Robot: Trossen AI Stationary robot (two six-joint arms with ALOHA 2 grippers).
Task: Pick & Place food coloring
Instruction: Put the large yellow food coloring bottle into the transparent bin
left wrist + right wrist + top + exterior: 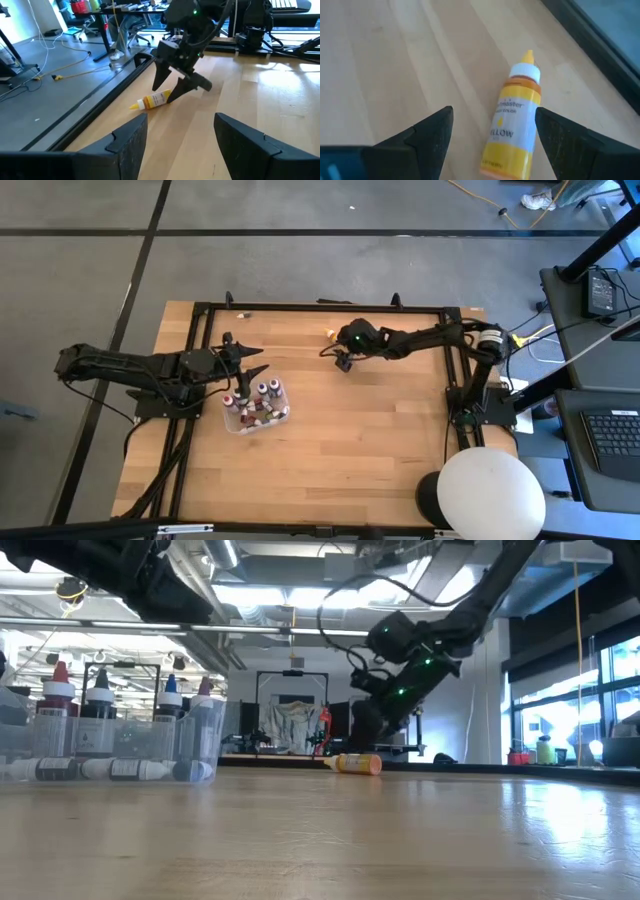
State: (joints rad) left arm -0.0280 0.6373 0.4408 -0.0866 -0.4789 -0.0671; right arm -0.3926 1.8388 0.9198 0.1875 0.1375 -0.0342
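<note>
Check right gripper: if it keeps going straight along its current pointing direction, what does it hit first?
Likely the yellow food coloring bottle, lying on its side on the table between the open fingers of the right gripper. Depth unclear.
</note>
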